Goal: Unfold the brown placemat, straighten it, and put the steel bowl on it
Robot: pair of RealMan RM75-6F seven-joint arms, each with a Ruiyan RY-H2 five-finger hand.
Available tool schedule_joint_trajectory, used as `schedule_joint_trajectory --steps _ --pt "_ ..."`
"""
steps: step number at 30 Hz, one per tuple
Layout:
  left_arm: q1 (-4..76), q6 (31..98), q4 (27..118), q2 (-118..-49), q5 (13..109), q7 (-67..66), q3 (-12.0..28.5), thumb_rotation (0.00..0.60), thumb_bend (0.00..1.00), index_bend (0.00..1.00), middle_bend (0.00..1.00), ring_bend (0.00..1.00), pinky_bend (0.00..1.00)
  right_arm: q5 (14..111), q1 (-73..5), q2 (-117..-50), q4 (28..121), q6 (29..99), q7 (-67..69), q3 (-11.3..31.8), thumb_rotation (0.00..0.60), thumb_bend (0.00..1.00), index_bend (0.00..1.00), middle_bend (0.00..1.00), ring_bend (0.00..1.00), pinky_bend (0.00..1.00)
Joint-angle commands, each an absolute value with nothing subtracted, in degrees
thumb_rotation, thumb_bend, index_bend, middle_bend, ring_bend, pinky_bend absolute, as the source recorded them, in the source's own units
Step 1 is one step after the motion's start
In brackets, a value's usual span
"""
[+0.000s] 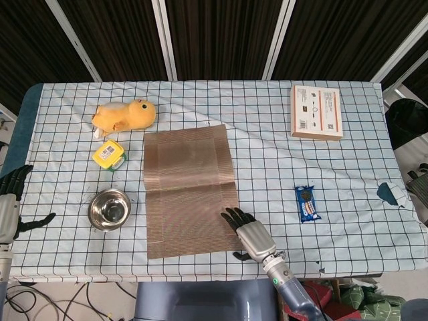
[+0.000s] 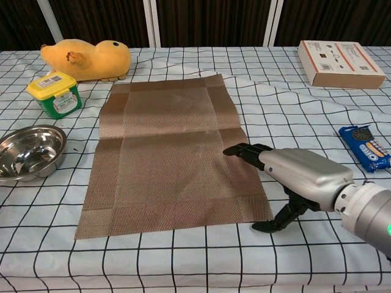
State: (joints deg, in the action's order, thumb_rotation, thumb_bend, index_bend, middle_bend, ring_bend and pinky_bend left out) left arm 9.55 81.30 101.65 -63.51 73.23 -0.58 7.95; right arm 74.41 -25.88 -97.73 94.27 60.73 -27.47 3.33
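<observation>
Checked tablecloth (image 1: 267,167): head view alone shows left hand (image 1: 8,204), fingers wide, like right hand (image 2: 293,177).

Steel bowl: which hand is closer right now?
Left. The left hand hovers open at the table's left edge, just left of the steel bowl. The right hand is across the brown placemat, its fingers over the mat's near right corner.

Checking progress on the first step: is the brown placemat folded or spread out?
Spread out. The brown placemat lies flat in one layer, all four bordered edges showing, with a faint crease across its middle.
</observation>
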Motion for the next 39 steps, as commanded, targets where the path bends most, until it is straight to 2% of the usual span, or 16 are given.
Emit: schedule_joint_trajectory --steps 1,10,17,26,29,32,37,39 --pt "9.5 81.2 101.6 -63.5 73.2 -0.5 8.0 0.6 0.04 0.05 0.05 0.0 0.03 74.1 -26.0 -98.0 93.9 60.7 -27.6 3.3 0.6 0.14 0.0 0.0 0.01 0.16" --pt "9.5 81.0 101.8 -63.4 73.2 -0.3 8.1 0.6 0.04 0.05 0.05 0.0 0.03 73.6 -26.3 -98.9 92.5 60.8 -27.7 3.0 0.6 0.15 0.0 0.0 0.01 0.16" --pt "9.5 80.9 101.8 -63.4 73.2 0.0 8.1 0.6 0.04 0.05 0.05 0.0 0.03 75.2 -26.2 -99.5 92.0 62.1 -26.0 3.0 0.6 0.27 0.0 0.0 0.01 0.16" --pt "9.5 80.8 102.0 -63.4 73.5 0.1 8.1 0.6 0.04 0.05 0.05 0.0 0.03 77.6 -25.8 -99.3 93.0 64.2 -23.7 3.2 0.6 0.29 0.0 0.0 0.01 0.16" --pt "9.4 80.8 102.0 -63.4 73.5 0.1 8.1 0.6 0.04 0.05 0.05 0.0 0.03 77.4 -25.9 -99.6 92.4 64.2 -23.4 3.3 0.6 0.29 0.1 0.0 0.01 0.16" --pt "9.4 80.8 102.1 -63.3 73.5 0.2 8.1 0.6 0.04 0.05 0.05 0.0 0.03 77.1 -25.9 -100.0 91.7 64.1 -22.8 3.5 0.6 0.29 0.24 0.04 0.03 0.16" --pt "9.3 80.7 102.2 -63.2 73.2 0.4 8.2 0.6 0.04 0.05 0.05 0.0 0.03 77.8 -26.0 -101.3 89.8 64.7 -20.7 4.0 0.6 0.29 0.44 0.18 0.06 0.16" --pt "9.4 80.6 102.2 -63.2 73.3 0.4 8.2 0.6 0.04 0.05 0.05 0.0 0.03 78.4 -26.0 -101.8 89.1 65.1 -19.9 4.0 0.6 0.29 0.47 0.21 0.07 0.16"
